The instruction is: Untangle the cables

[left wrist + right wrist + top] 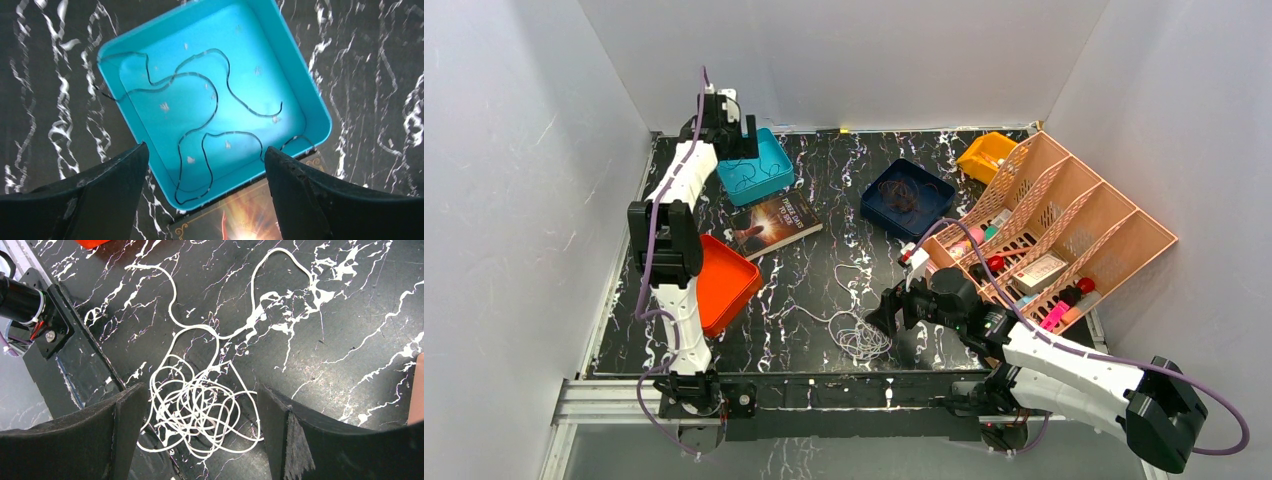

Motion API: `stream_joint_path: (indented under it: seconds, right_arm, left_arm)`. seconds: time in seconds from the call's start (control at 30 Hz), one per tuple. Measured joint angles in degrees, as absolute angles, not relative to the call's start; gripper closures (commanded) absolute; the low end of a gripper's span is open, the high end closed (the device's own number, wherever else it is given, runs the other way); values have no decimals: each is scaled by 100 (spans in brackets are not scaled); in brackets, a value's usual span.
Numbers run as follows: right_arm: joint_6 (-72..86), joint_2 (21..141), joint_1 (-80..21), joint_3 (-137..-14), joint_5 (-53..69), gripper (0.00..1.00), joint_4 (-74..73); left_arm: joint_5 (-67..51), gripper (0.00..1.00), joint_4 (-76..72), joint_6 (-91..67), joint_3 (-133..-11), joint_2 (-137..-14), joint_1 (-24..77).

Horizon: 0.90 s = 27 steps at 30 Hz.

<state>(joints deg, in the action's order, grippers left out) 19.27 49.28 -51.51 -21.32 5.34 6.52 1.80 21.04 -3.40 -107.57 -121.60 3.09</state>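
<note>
A whitish cable lies in a tangle on the black marbled table near the front edge, a long loop trailing away from it; in the right wrist view the tangle lies below and between my open fingers. My right gripper is open and empty, just right of it. A black cable lies spread in loops inside the teal tray, also seen from above. My left gripper is open and empty, above the tray's near-left side. A dark brown cable bundle lies in the navy tray.
A book lies beside the teal tray. An orange-red tray sits by the left arm. A yellow bin and a pink divided organiser with small items stand at the right. White walls enclose the table.
</note>
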Motion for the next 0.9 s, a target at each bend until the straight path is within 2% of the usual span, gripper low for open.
stream_joint_path:
  seconds: [0.27,0.6,0.73,0.9]
  right_arm:
    - [1876,5059,-5151,-2132,554,12,646]
    - [1772,5601,-5151,-2202,784,12,648]
    - [1772,5815,-5151,-2344,923,12,655]
    - [1772,5970,-5151,-2451,980,12,661]
  left_arm:
    - [432,28,1920,-261,-11992,-12527,126]
    - [510,42,1929,-95,-12132,-13441,-368]
    - [154,54,1826,-45,-12335,-13487,-563]
    - [-196,60,1754,-67,-12449,-13828,-733]
